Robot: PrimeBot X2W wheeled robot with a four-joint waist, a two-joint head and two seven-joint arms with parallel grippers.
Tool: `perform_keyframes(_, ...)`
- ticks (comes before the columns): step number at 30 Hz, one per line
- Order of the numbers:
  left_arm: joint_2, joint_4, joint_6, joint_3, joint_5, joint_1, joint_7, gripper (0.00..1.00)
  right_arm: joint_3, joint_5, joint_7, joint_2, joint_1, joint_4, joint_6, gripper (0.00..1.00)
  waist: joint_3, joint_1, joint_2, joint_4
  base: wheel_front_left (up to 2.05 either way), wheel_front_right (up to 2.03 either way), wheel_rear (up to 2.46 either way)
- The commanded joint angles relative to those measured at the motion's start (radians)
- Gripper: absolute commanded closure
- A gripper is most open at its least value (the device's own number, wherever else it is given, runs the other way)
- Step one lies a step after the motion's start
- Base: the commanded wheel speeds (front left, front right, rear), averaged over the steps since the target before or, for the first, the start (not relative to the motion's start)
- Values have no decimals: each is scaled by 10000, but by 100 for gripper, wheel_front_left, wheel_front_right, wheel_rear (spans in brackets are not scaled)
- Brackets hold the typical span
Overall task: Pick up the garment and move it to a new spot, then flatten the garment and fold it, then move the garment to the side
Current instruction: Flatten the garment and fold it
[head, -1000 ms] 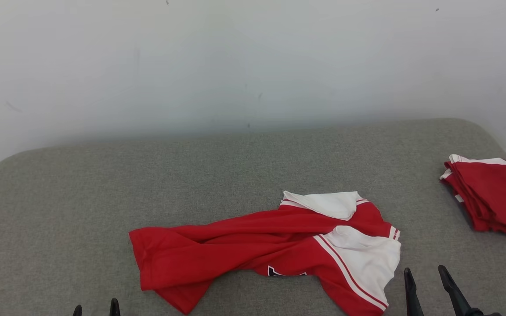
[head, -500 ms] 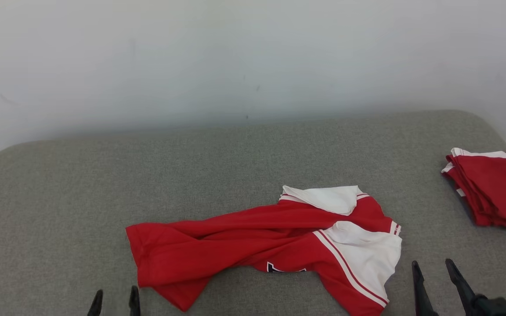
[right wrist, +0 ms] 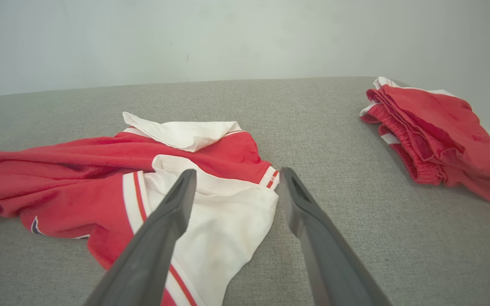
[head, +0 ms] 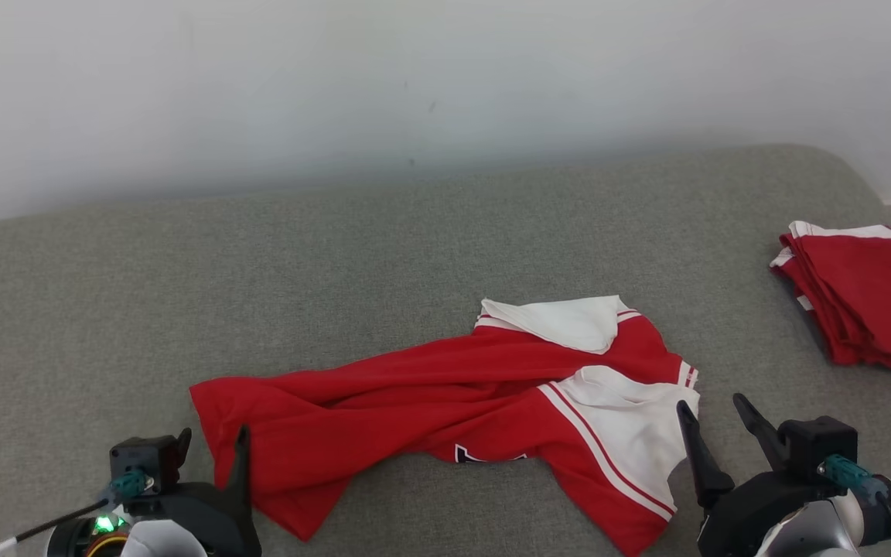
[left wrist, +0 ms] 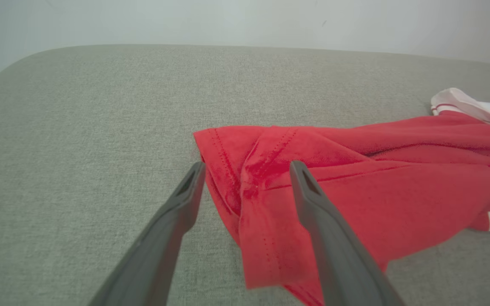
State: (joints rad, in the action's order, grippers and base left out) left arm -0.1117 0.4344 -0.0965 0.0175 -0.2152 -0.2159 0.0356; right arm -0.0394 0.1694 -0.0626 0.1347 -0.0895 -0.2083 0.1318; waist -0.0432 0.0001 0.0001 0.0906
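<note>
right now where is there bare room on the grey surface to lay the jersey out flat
Widest bare patch: the grey upholstery between the wall and the crumpled red-and-white jersey, running left. A narrower strip separates jersey from the folded red pile; crowded there.

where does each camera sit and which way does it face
Head view: on the head, looking down at the red and white jersey on the grey cushion; left claw and right claw at the bottom corners.
Left wrist view: on the left wrist, looking along the open left claw at the jersey's red hem.
Right wrist view: on the right wrist, looking along the open right claw at the jersey's white sleeve.
Shared: head and right wrist both show the folded red pile.
</note>
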Motion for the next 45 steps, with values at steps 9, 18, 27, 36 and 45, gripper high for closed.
perform_keyframes(9,-249,446,19,77,-133,-494,669,32,-131,130,-100,186,-416,-271,-27,0,-469,-1,-1,267,0,0,0)
perform_keyframes(18,-269,524,0,183,-295,-442,831,100,-136,145,-33,128,-527,-386,-27,0,-527,-1,-1,251,0,0,0)
perform_keyframes(27,-291,123,47,182,-479,-270,659,100,348,268,-1217,69,-863,-784,-27,0,-798,-1,-1,175,0,0,0)
perform_keyframes(36,-452,-162,46,100,-648,-115,501,100,1522,-206,-2380,-338,-1435,-1045,-27,0,-1119,-1,-1,37,0,0,0)
perform_keyframes(45,-554,-130,186,117,-674,-292,464,100,1154,-212,-2630,-577,-2129,-1994,-27,0,-1359,-1,-1,-92,0,0,0)
